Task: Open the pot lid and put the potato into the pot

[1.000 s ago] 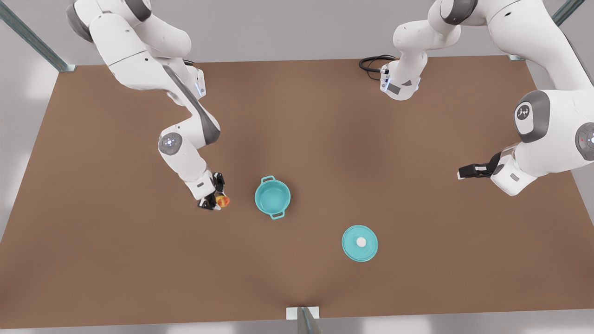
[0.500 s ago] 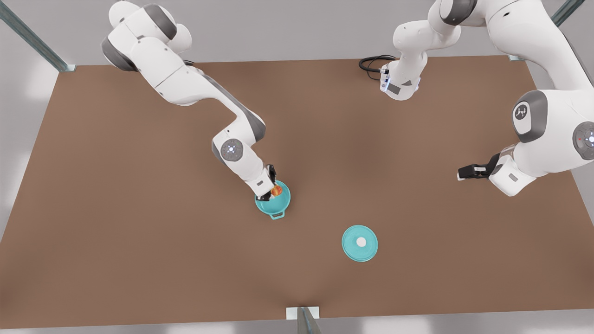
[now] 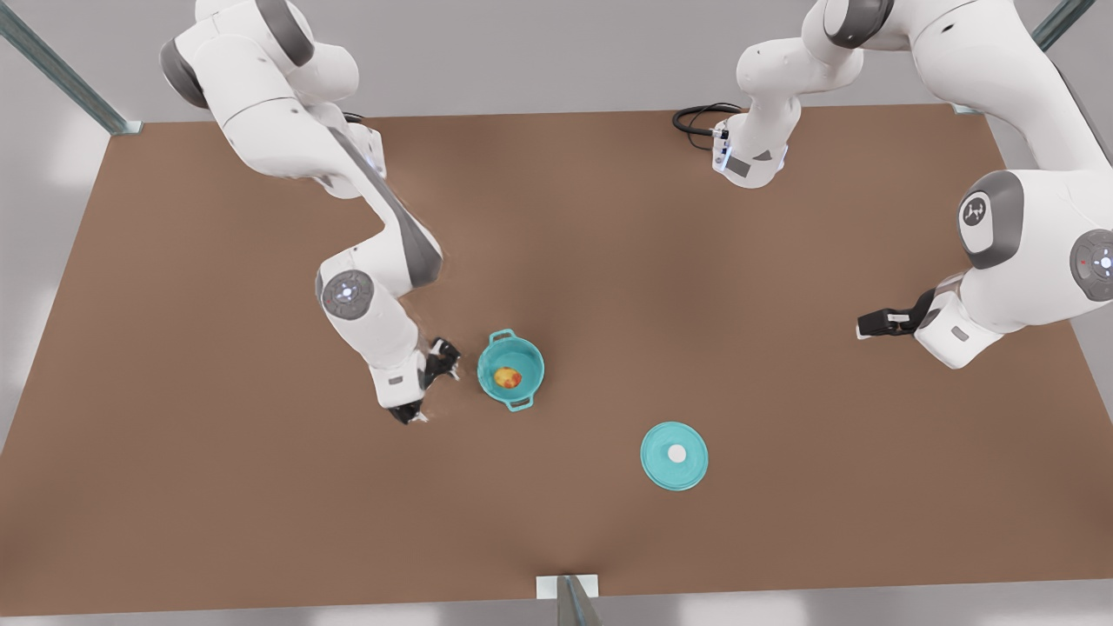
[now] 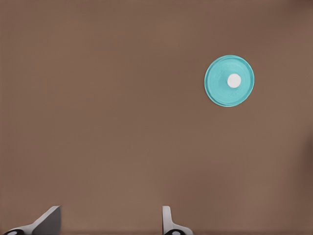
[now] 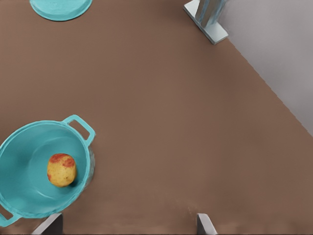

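In the front view the potato (image 3: 508, 378) lies inside the pot (image 3: 511, 369), and the pot lid (image 3: 674, 456) rests flat on the tabletop (image 3: 609, 261) well apart from it, so only the potato step of the task looks done, with the lid still off the pot. The right gripper (image 3: 426, 389) sits just beside the pot, its fingers released and empty; nothing stands between them and the pot. The left gripper (image 3: 869, 323) waits well away from both pot and lid, and a black cable (image 3: 696, 117) lies at the tabletop's far edge. In the left wrist view its fingers (image 4: 46, 223) are spread and hold nothing, the lid (image 4: 229, 81) far beyond them. In the right wrist view, spread fingers (image 5: 205, 225) frame bare tabletop, with the pot (image 5: 29, 147) close by one fingertip and the potato (image 5: 61, 170) on its floor; a metal post (image 5: 208, 17) stands farther off.
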Motion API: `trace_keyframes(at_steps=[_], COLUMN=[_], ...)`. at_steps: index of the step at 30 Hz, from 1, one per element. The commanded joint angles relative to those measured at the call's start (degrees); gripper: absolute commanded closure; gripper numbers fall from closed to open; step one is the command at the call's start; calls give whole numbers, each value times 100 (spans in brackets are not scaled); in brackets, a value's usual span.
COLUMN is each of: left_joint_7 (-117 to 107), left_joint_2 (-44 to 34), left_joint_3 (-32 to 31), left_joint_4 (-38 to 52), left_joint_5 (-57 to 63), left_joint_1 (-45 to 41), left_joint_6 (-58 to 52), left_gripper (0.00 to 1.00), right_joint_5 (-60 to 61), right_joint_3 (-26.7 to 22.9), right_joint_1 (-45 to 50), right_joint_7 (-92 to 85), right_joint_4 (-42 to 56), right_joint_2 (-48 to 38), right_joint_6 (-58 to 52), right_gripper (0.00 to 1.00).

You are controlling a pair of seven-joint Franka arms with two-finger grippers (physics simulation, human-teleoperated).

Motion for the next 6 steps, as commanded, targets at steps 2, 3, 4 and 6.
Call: trace_keyframes(at_steps=[2, 3, 4, 6], left_joint_7=[14, 14, 14, 14], left_joint_2=[-7, -7, -7, -7], left_joint_3=[-2, -2, -2, -2], left_joint_4=[4, 4, 4, 4], left_joint_5=[4, -5, -5, -14], left_joint_1=[0, 18, 0, 0], left_joint_6=[-1, -1, -1, -1], left_gripper=[0, 0, 0, 0], right_joint_5=[-29, -64, -64, -196], right_joint_3=[-646, -655, -681, -708], right_joint_1=[-574, -785, -943, -1075], right_joint_7=[1039, 1031, 987, 978], right_joint_4=[434, 531, 619, 680], right_joint_2=[-375, -383, -383, -375], right_joint_6=[-3652, -3749, -3916, -3951], right_gripper=[0, 0, 0, 0])
